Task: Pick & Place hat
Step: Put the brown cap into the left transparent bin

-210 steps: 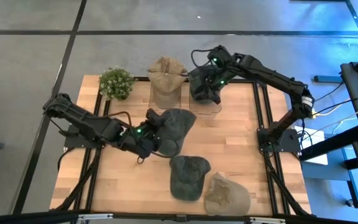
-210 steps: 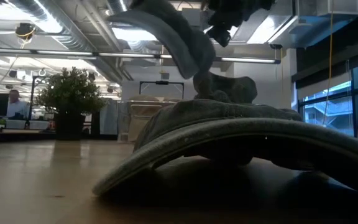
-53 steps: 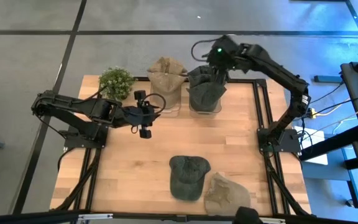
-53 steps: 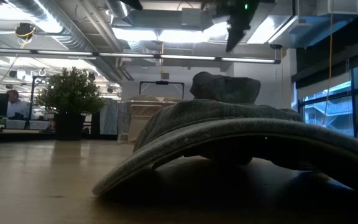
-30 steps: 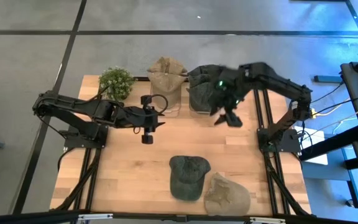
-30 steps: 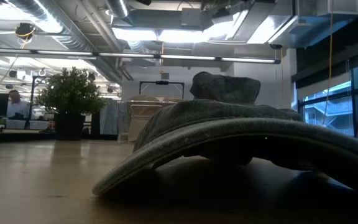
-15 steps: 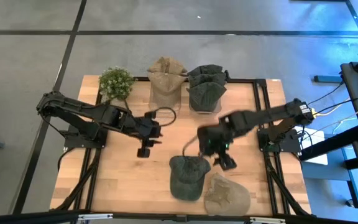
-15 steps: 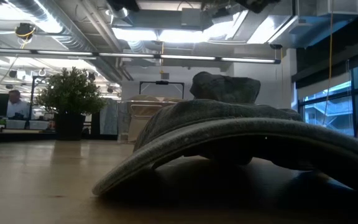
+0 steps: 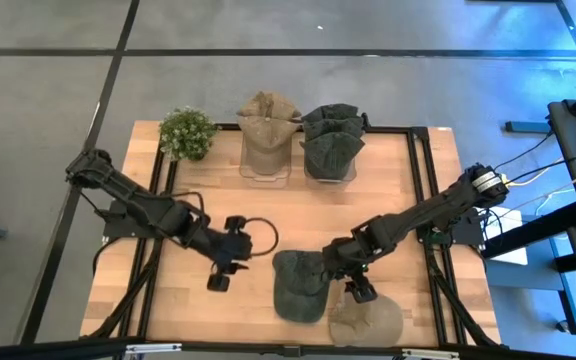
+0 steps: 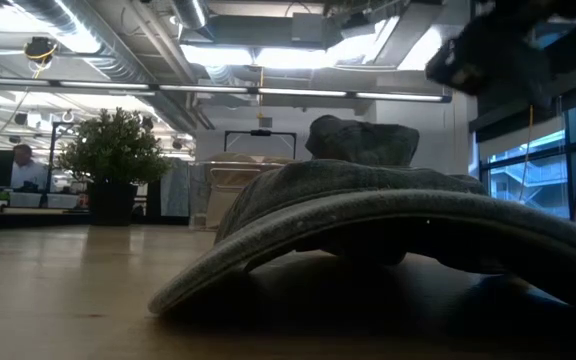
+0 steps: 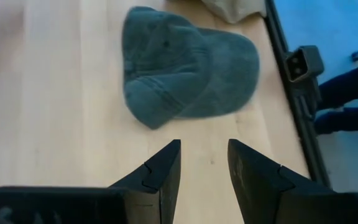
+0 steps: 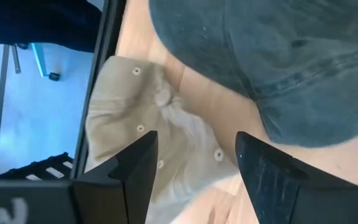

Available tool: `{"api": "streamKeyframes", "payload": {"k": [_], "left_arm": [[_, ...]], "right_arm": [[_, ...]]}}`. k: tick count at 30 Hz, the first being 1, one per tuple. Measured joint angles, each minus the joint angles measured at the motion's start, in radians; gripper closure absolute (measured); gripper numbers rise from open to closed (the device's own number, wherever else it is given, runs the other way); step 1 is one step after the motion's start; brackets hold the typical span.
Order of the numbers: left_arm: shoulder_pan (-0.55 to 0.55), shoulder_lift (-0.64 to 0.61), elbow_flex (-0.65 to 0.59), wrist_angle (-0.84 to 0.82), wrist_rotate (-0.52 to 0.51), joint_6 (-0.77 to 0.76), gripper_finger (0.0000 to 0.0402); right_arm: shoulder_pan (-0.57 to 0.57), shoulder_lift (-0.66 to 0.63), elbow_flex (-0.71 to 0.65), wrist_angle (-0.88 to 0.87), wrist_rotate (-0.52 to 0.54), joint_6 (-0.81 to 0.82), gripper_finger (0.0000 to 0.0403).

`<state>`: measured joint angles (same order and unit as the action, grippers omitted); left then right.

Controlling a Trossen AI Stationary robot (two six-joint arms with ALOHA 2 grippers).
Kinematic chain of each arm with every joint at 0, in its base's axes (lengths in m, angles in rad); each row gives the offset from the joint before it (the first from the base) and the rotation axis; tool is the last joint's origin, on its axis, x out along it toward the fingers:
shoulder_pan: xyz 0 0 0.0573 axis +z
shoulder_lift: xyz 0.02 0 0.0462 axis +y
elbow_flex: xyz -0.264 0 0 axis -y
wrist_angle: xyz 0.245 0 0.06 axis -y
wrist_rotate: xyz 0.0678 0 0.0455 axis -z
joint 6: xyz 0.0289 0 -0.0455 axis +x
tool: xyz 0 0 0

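Right tool (image 9: 354, 280) dropped to two loose hats (image 9: 303, 284).

Five hats were in sight: three green ones, one flat on the table (image 9: 148, 300) at the front (image 9: 301, 282) and two on a stand at the back (image 9: 331, 140), and two tan, one front (image 9: 366, 320), one back (image 9: 267, 125). One potted plant (image 9: 187, 133) stood there. Two arms were over the table.
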<state>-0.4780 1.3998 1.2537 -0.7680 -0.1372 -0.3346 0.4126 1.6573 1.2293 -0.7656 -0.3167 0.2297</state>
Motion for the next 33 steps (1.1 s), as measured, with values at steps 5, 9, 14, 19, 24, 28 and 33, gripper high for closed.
{"api": "streamKeyframes", "payload": {"k": [5,9,14,19,24,28,33], "left_arm": [[-0.053,0.008,0.000,0.003,-0.055,-0.089,0.0274],[-0.079,0.007,0.000,0.009,-0.085,-0.135,0.0274],[-0.092,0.007,0.000,0.010,-0.107,-0.153,0.0274],[-0.090,0.008,0.000,0.010,-0.108,-0.153,0.0274],[-0.090,0.007,0.000,0.009,-0.125,-0.148,0.0274],[-0.090,0.008,0.000,0.010,-0.139,-0.116,0.0274],[-0.090,0.007,0.000,0.009,-0.151,-0.090,0.0274]], "right_arm": [[0.000,0.000,-0.103,0.141,-0.004,0.001,0.0186],[-0.001,0.000,-0.163,0.263,-0.022,0.003,0.0186],[-0.001,0.003,-0.216,0.304,-0.077,0.045,0.0186],[-0.001,0.004,-0.267,0.306,-0.087,0.084,0.0187],[-0.002,0.005,-0.273,0.321,-0.130,0.173,0.0224],[-0.002,0.005,-0.273,0.342,-0.198,0.212,0.0304],[-0.002,0.003,-0.273,0.336,-0.255,0.232,0.0390]]}}
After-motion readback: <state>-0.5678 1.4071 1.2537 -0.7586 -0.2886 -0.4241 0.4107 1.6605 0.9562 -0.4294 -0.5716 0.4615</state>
